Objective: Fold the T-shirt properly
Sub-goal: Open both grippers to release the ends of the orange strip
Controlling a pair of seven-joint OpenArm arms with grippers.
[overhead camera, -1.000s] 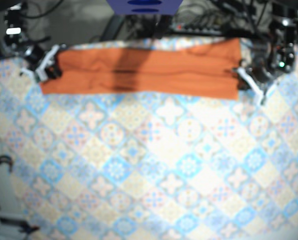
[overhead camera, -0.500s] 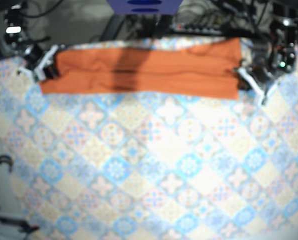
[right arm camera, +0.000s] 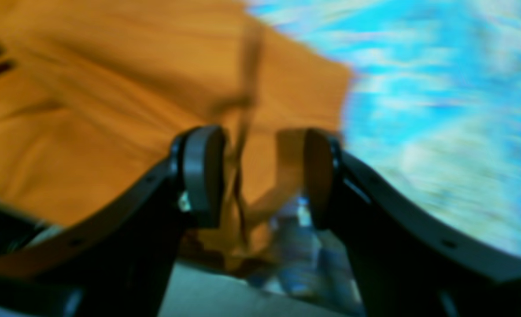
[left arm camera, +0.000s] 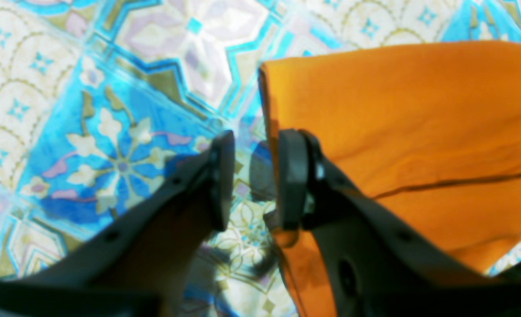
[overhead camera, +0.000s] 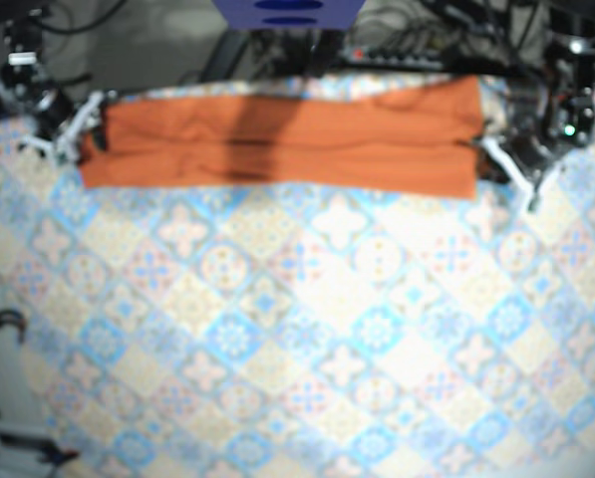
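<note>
The orange T-shirt (overhead camera: pixel 297 139) lies folded into a long band along the far edge of the patterned tablecloth (overhead camera: pixel 327 329). My left gripper (overhead camera: pixel 506 164) sits just off the band's right end. In the left wrist view the shirt (left arm camera: pixel 419 132) ends beside one finger of the left gripper (left arm camera: pixel 253 145), whose jaws stand open over bare cloth pattern. My right gripper (overhead camera: pixel 73 134) is at the band's left end. The right wrist view is blurred: the right gripper (right arm camera: pixel 260 145) is open above the shirt (right arm camera: pixel 88 88) with nothing clamped.
Cables and dark equipment (overhead camera: pixel 407 40) crowd the space behind the table's far edge. A blue-purple object (overhead camera: pixel 287 12) hangs at top centre and casts a shadow across the shirt. Black cabling (overhead camera: pixel 3 334) sits off the table's left side.
My right gripper has slid a little outward to the left, still over the shirt's left end. The left gripper has shifted slightly to the right. The shirt lies as before.
</note>
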